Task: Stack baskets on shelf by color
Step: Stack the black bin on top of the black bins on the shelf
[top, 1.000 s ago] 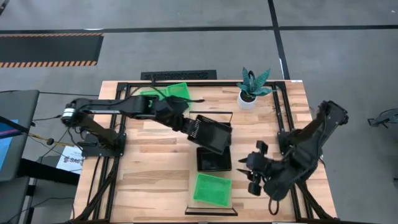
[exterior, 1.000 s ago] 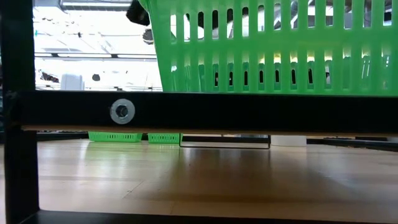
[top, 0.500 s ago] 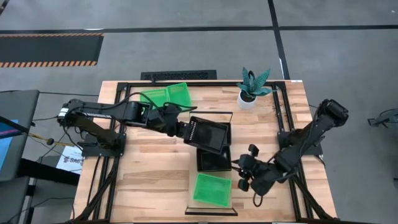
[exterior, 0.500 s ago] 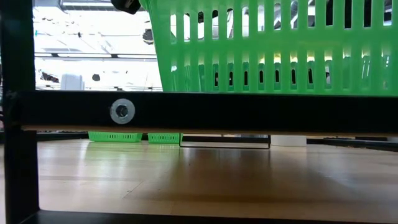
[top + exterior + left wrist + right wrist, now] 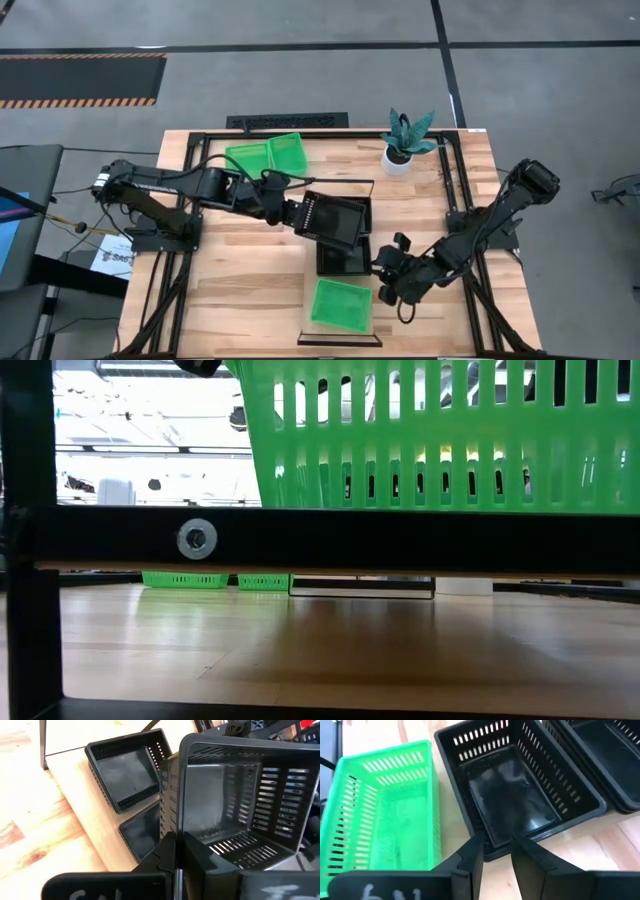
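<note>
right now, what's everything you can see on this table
green baskets: 3, green, one on the shelf's front end, two side by side at the table's back
black baskets: 3 as far as I can tell, black, two on the shelf, one held tilted above them
shelf: 1, pale wood with a black wire frame, running front to back mid-table
plant: 1, green in a white pot, back right
table: 1, wood planks, black rails
left end effector: shut on the held black basket's wall
right end effector: open, at a shelf black basket's rim
</note>
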Controlling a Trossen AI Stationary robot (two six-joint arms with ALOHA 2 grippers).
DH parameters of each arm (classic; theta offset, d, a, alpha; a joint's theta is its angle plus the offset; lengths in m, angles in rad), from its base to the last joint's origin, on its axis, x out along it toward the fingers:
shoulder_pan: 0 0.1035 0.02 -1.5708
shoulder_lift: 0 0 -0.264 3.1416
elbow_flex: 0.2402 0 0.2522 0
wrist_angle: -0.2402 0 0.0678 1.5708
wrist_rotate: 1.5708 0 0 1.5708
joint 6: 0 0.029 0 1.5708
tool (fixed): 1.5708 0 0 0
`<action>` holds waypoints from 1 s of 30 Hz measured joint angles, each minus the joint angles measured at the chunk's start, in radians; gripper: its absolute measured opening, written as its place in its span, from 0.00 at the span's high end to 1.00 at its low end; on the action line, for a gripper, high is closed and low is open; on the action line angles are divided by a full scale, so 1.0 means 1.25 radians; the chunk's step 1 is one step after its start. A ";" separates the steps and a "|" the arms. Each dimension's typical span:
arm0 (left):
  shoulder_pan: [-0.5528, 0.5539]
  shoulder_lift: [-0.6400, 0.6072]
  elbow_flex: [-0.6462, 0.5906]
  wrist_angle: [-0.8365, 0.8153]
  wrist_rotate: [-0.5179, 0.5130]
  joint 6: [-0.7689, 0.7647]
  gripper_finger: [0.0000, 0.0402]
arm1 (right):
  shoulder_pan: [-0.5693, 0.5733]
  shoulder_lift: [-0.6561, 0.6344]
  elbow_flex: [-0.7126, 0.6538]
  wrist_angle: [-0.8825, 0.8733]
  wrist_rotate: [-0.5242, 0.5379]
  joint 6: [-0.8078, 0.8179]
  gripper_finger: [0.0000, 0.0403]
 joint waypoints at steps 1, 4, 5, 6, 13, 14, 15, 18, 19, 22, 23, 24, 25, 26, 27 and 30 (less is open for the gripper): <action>-0.004 0.000 -0.004 0.001 -0.005 -0.007 1.00 | 0.005 -0.009 0.004 -0.004 0.001 0.000 0.71; -0.017 0.000 -0.032 -0.001 -0.020 -0.055 1.00 | 0.022 -0.052 0.032 0.006 0.038 -0.001 0.71; -0.021 0.001 -0.041 -0.002 -0.022 -0.066 1.00 | 0.029 -0.064 0.038 0.005 0.056 -0.002 0.71; -0.025 0.001 -0.048 -0.002 -0.024 -0.076 1.00 | 0.034 -0.075 0.042 0.001 0.074 -0.002 0.71; -0.073 0.001 -0.138 0.101 -0.096 -0.224 1.00 | 0.038 -0.134 0.063 0.001 0.111 0.010 0.71; -0.082 0.001 -0.152 0.130 -0.109 -0.243 1.00 | 0.037 -0.138 0.062 -0.003 0.111 0.013 0.71; -0.091 0.001 -0.164 0.154 -0.122 -0.262 1.00 | 0.037 -0.142 0.062 -0.004 0.111 0.017 0.71; -0.121 0.001 -0.191 0.206 -0.167 -0.320 1.00 | 0.037 -0.145 0.062 0.001 0.113 0.026 0.71; -0.131 0.001 -0.198 0.225 -0.180 -0.338 1.00 | 0.037 -0.144 0.062 -0.001 0.113 0.029 0.71; -0.155 0.001 -0.215 0.224 -0.206 -0.389 1.00 | 0.037 -0.144 0.062 -0.002 0.114 0.050 0.71; -0.161 0.005 -0.216 0.220 -0.214 -0.403 1.00 | 0.037 -0.144 0.062 -0.003 0.114 0.057 0.71; -0.165 0.014 -0.216 0.226 -0.219 -0.412 1.00 | 0.037 -0.144 0.062 -0.003 0.114 0.063 0.71; -0.171 0.021 -0.216 0.232 -0.217 -0.421 1.00 | 0.037 -0.144 0.062 -0.003 0.114 0.067 0.71; -0.179 0.031 -0.216 0.232 -0.215 -0.426 1.00 | 0.037 -0.144 0.062 -0.002 0.114 0.067 0.71; -0.182 0.043 -0.216 0.247 -0.209 -0.429 1.00 | 0.037 -0.144 0.062 -0.002 0.114 0.070 0.71; -0.189 0.082 -0.216 0.301 -0.188 -0.430 1.00 | 0.037 -0.144 0.062 -0.004 0.114 0.076 0.71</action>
